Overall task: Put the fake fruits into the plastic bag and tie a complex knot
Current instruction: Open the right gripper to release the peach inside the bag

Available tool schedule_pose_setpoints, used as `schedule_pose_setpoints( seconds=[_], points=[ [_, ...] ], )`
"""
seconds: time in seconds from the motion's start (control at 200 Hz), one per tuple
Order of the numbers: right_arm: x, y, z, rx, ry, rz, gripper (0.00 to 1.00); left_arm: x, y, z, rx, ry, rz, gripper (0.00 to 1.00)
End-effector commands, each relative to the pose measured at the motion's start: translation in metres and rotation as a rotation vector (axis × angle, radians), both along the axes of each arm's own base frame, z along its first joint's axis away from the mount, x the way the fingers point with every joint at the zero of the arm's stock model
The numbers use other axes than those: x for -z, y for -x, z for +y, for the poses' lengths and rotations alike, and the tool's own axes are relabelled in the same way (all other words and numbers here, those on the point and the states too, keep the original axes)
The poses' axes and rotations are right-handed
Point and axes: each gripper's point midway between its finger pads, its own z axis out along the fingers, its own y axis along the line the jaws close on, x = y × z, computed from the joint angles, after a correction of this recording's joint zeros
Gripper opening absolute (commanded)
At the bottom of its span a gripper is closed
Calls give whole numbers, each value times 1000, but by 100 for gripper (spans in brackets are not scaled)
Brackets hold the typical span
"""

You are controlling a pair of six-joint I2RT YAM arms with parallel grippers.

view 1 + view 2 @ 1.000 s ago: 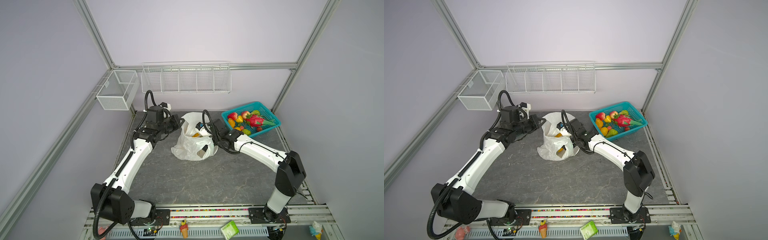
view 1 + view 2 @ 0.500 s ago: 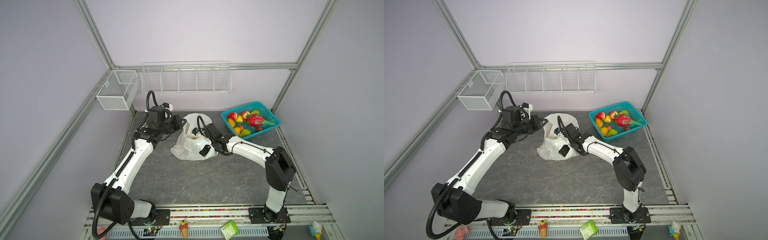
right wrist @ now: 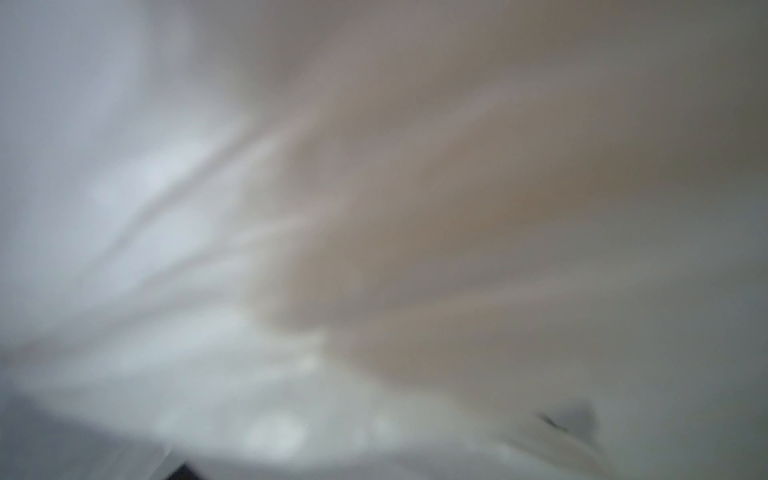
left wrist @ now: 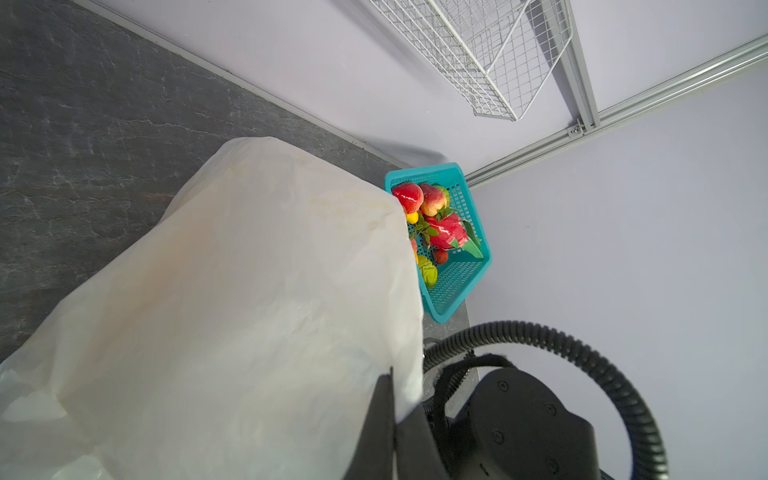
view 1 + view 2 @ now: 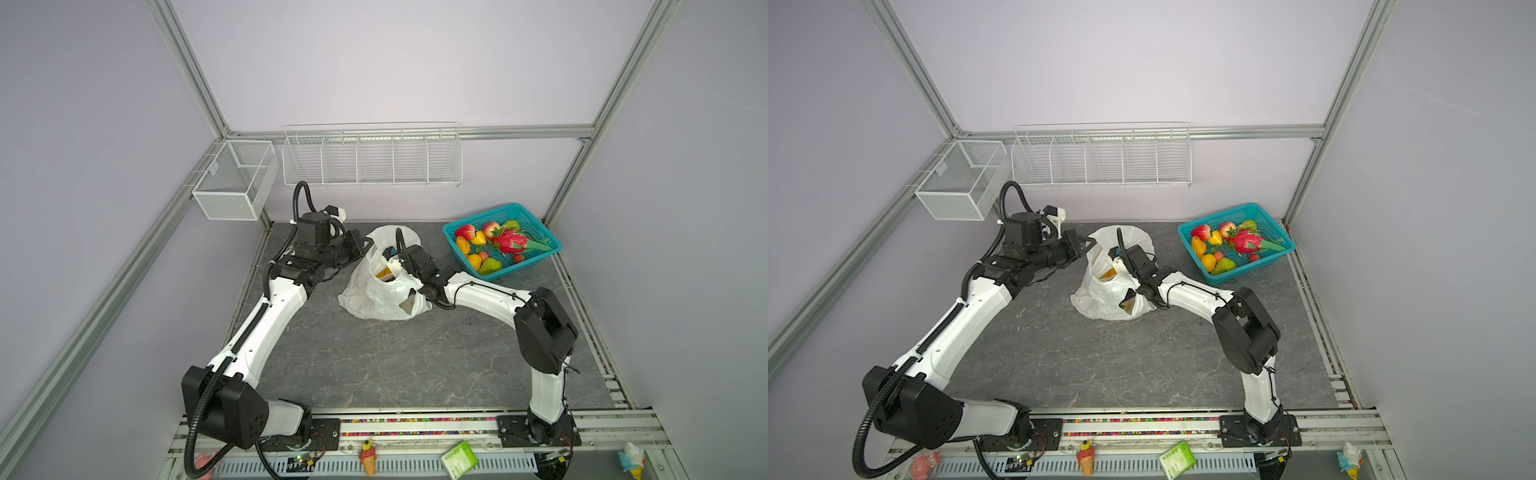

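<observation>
film of plastic bag (image 5: 374, 297) thin, soft, slippery, near weightless; bag slumps mid-back on table (image 5: 374, 365), mouth up, yellow fruit (image 5: 384, 272) inside. your left gripper (image 5: 363, 242) fingers pressed together on rim by handle; grip there, never belly. right gripper (image 5: 391, 258) sunk in mouth, fingers hidden, you cannot tell spread or not. other fake fruits (image 5: 511, 243) hard, glossy, light, in teal basket (image 5: 478, 216) well right of bag. back wall (image 5: 374, 83) close behind; open room at front.

And it's one plastic bag (image 5: 374, 299), one teal basket (image 5: 524, 262), its fake fruits (image 5: 513, 243) too heaped to count. Up on the wall, one wire rack (image 5: 372, 162) and one mesh bin (image 5: 232, 183); down front, two ice-cream cones (image 5: 368, 456) (image 5: 631, 457) and one green box (image 5: 459, 459).
</observation>
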Motion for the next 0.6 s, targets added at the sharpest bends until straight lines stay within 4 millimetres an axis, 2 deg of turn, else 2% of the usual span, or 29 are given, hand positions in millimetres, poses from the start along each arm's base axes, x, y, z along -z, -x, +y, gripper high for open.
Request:
schedule_pose_setpoints(
  seconds=[0.0, 0.175, 0.21, 0.28, 0.44, 0.595],
  points=[
    [-3, 4, -2, -6, -23, 27, 79, -1, 1, 2, -9, -4, -13, 0],
    [-30, 18, -20, -56, -67, 16, 86, 1, -1, 7, -27, -29, -20, 0],
    [-35, 22, -24, -69, -76, 20, 92, 0, -2, 8, -29, -28, -21, 0],
    [-46, 30, -32, -96, -94, 19, 96, 1, -3, 10, -34, -30, -20, 0],
    [-76, 47, -46, -145, -172, 10, 96, 2, -5, 14, -42, -46, -30, 0],
    [-110, 51, -63, -140, -265, -16, 94, 3, -7, 17, -51, -61, -42, 0]
  ],
)
